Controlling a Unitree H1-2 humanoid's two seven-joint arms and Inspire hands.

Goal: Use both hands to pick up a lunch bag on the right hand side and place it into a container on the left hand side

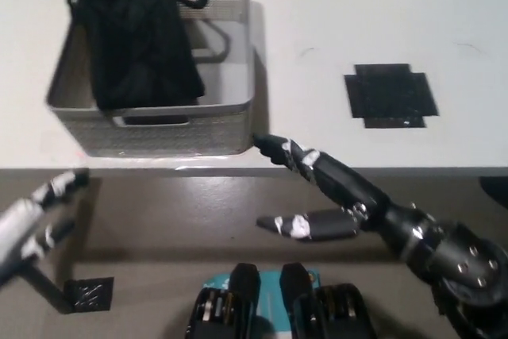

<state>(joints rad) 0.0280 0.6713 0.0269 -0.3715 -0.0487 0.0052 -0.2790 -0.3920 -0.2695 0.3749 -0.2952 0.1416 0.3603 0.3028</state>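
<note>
lunch bag (139, 33) already down in the container (230, 113) at desk (357, 13) left, long axis running away. right hand (305, 188) nearer, open and empty just off the corner; left hand (36, 220) open, low.

Lab: bare white table (357, 13) with black tape patch (390, 94).

One lunch bag (139, 33), one container (230, 109), apparently.
</note>
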